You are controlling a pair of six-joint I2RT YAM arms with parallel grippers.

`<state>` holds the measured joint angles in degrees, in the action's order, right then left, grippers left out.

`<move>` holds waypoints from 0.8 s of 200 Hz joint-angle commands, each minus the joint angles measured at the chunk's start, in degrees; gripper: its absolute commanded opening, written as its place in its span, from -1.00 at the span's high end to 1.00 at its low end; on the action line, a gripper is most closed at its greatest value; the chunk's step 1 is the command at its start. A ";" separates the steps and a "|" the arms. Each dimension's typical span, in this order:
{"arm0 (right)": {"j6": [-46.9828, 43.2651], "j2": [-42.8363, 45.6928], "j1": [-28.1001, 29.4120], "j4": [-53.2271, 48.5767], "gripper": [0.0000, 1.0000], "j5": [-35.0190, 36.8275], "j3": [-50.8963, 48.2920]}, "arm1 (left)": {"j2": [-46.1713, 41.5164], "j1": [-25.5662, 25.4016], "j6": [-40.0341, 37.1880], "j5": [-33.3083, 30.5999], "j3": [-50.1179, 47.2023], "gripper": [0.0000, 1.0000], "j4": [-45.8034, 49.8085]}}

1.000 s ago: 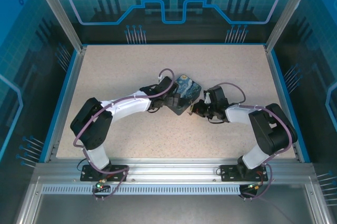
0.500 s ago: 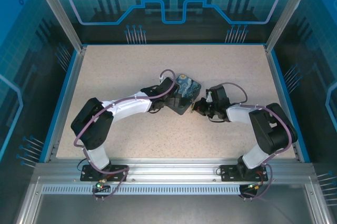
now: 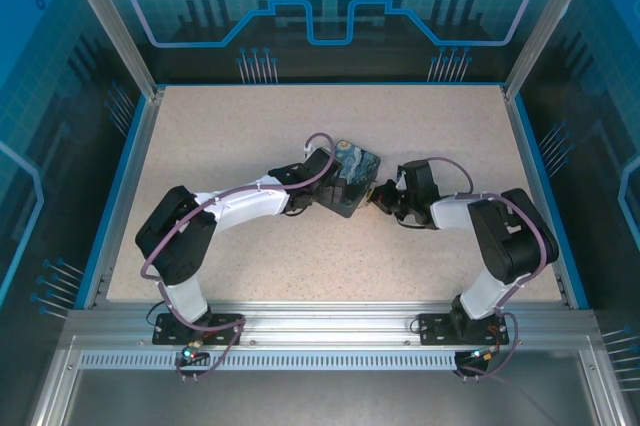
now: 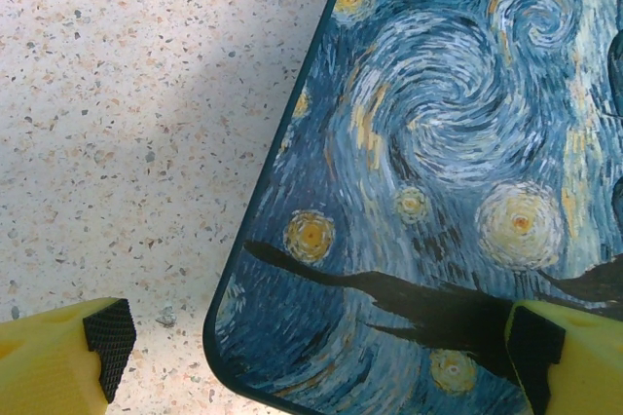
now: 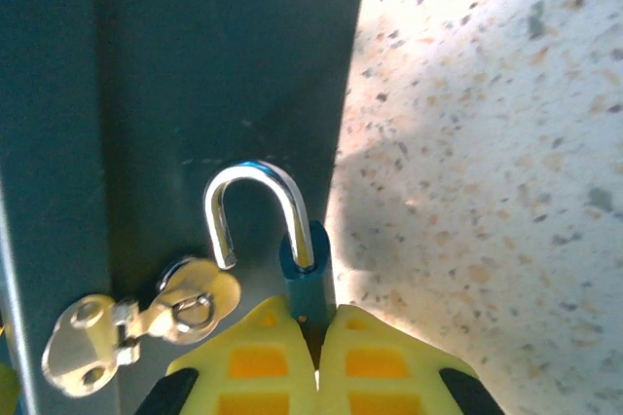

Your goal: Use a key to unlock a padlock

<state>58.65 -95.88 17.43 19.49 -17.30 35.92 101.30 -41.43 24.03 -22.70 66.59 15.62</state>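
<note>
Straight ahead of my right hand [image 5: 316, 337], touching its yellow fingertips, the padlock [image 5: 305, 279] stands in line with that hand against the dark side of the box [image 5: 146, 94]. My right hand is clenched at the lock's lower end; whether it pinches the key I cannot tell. The smooth steel shackle [image 5: 253, 191] has one leg free of the teal body, its tip just above the silvery hasp [image 5: 195, 303]. My left hand [image 4: 319, 342] is released wide, straddling the box's painted corner over the speckled tabletop [image 4: 117, 94].
</note>
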 commanded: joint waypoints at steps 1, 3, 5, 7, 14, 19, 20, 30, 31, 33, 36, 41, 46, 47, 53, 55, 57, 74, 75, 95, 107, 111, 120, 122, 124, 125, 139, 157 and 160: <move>1.79 -1.13 -0.74 2.54 1.00 -0.09 0.03 | 2.13 -0.34 0.09 0.63 -2.08 -0.98 3.60; 1.85 -1.15 -0.82 2.68 1.00 -0.08 0.03 | 2.15 -0.39 0.15 0.64 -2.08 -0.98 3.62; 1.89 -1.22 -0.82 2.78 1.00 -0.10 0.03 | 2.13 -0.40 0.10 0.64 -2.10 -0.98 3.59; 1.90 -1.19 -0.86 2.87 1.00 -0.12 -0.02 | 2.15 -0.38 0.13 0.64 -2.12 -0.98 3.62; 1.84 -1.29 -1.03 2.93 1.00 -0.20 0.01 | 2.10 -0.33 0.14 0.64 -2.10 -0.98 3.59; 1.69 -1.29 -1.13 2.78 1.00 -0.14 -0.03 | 2.15 -0.36 0.14 0.58 -2.13 -0.98 3.63; 1.66 -1.23 -1.11 2.72 1.00 -0.12 -0.05 | 2.11 -0.38 0.18 0.61 -2.14 -0.98 3.63; 1.40 -1.03 -1.54 2.57 1.00 -0.24 -0.22 | 2.12 -0.40 0.14 0.55 -2.08 -0.98 3.61; 1.39 -1.00 -1.53 2.57 1.00 -0.30 -0.27 | 2.09 -0.40 0.14 0.55 -2.12 -0.98 3.62; 1.34 -0.92 -1.66 2.57 1.00 -0.33 -0.31 | 2.11 -0.38 0.14 0.55 -2.11 -0.98 3.58; 1.34 -0.74 -1.84 2.58 1.00 -0.39 -0.47 | 2.05 -0.36 0.14 0.55 -2.12 -0.98 3.63; 1.16 -0.40 -2.10 2.51 1.00 -0.40 -0.71 | 2.06 -0.37 0.18 0.54 -2.13 -0.98 3.52; 1.11 0.04 -2.49 2.44 1.00 -0.47 -1.05 | 1.96 -0.39 0.14 0.55 -2.08 -0.98 3.54; 1.11 0.10 -2.53 2.42 1.00 -0.51 -1.13 | 1.92 -0.40 0.18 0.55 -2.12 -0.98 3.54; 0.76 0.68 -3.05 2.20 1.00 -0.65 -1.42 | 1.91 -0.36 0.18 0.54 -1.99 -0.98 3.54; 0.63 0.93 -3.33 2.11 1.00 -0.72 -1.54 | 1.96 -0.35 0.10 0.55 -1.99 -0.98 3.52; 0.49 1.12 -3.47 1.95 1.00 -0.83 -1.62 | 1.93 -0.37 0.09 0.55 -1.99 -0.98 3.54; -1.32 3.04 -5.63 -0.20 1.00 -1.40 -2.07 | 1.88 -0.41 -0.03 0.61 -1.66 -0.98 3.56; -1.42 3.14 -5.73 -0.35 1.00 -1.41 -2.03 | 1.88 -0.41 -0.03 0.62 -1.69 -0.98 3.60; -3.49 5.00 -8.97 -2.43 1.00 -2.79 -2.73 | 1.76 -0.34 -0.09 0.87 -1.17 -0.98 3.78; -4.51 5.88 -11.24 -3.42 1.00 -3.45 -3.21 | 1.80 -0.28 -0.17 1.16 -0.43 -0.98 4.09; -4.85 6.08 -12.07 -3.64 1.00 -3.68 -3.41 | 1.74 -0.24 -0.29 1.24 -0.06 -0.98 4.32; -5.60 6.40 -13.86 -5.39 1.00 -4.00 -3.50 | 1.71 -0.18 -0.55 1.32 0.69 -0.98 4.74; -5.75 6.40 -14.25 -5.66 1.00 -4.09 -3.52 | 1.71 -0.18 -0.63 1.29 0.90 -0.98 4.77; -5.85 6.36 -14.68 -5.92 1.00 -4.24 -3.55 | 1.76 -0.15 -0.67 1.33 1.09 -0.98 4.95; -5.93 6.36 -14.87 -5.98 1.00 -4.28 -3.55 | 1.73 -0.15 -0.66 1.38 1.18 -0.98 4.99; -6.66 5.57 -17.77 -6.83 1.00 -5.64 -3.35 | 1.80 0.11 -1.08 1.73 2.70 -0.98 5.69; -6.97 4.02 -20.82 -6.59 1.00 -7.35 -3.46 | 1.78 0.42 -1.42 2.29 4.65 -0.98 6.95; -6.90 3.93 -21.32 -6.57 1.00 -7.47 -3.53 | 1.67 0.51 -1.48 2.38 4.95 -0.98 7.09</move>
<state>53.89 -90.70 -0.47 15.00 -21.34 33.32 101.86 -41.36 23.81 -22.22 68.53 18.04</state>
